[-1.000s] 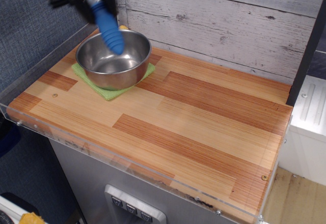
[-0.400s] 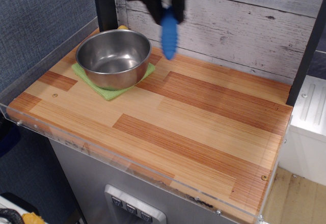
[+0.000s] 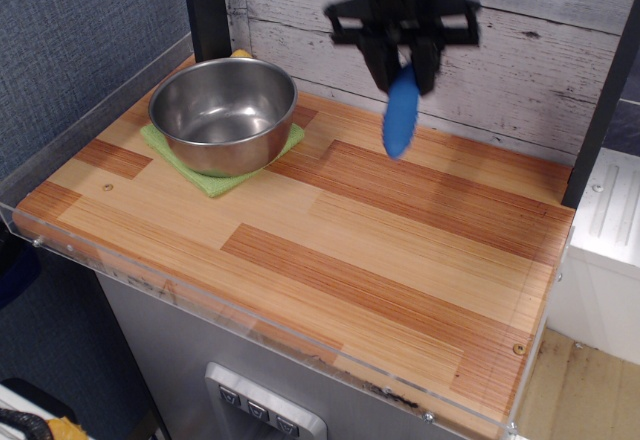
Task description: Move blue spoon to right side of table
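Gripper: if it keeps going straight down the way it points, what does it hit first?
Probably bare wood. The black gripper points down, holding the blue-handled spoon hanging below it; the handle tip would meet the striped wooden table first. Nothing else seems to lie beneath, though depth is uncertain. The round steel bowl sits well aside.

Above the back middle of the wooden bench point(image 3: 400, 260), the black hand point(image 3: 402, 60) grips the blue spoon point(image 3: 400, 120) with its handle hanging down, well right of the steel bowl point(image 3: 222, 112) sitting on a green cloth point(image 3: 215, 180).
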You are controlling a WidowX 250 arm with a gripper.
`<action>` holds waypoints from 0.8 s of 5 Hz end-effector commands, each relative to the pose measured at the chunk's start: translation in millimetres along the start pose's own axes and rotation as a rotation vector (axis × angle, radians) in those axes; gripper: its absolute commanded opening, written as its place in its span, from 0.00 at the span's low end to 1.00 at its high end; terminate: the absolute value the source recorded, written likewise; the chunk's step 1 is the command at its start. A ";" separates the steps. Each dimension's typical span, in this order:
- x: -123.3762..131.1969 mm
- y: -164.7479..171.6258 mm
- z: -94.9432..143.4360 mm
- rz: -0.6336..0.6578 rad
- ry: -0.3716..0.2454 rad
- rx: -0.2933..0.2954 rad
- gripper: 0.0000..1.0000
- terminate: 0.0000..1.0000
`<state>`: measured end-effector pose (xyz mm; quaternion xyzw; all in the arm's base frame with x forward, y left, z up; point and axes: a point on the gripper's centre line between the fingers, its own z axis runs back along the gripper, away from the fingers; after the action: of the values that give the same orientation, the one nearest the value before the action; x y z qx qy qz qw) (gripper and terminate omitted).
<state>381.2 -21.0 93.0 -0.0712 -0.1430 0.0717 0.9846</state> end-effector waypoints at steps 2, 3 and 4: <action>-56.1 -31.3 -26.6 -0.102 0.071 -0.031 0.00 0.00; -63.7 -32.9 -36.8 -0.121 0.100 -0.031 0.00 0.00; -66.1 -33.8 -48.2 -0.130 0.127 -0.022 0.00 0.00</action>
<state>347.7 -64.1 15.0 -0.0736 -0.0591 0.0093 0.9955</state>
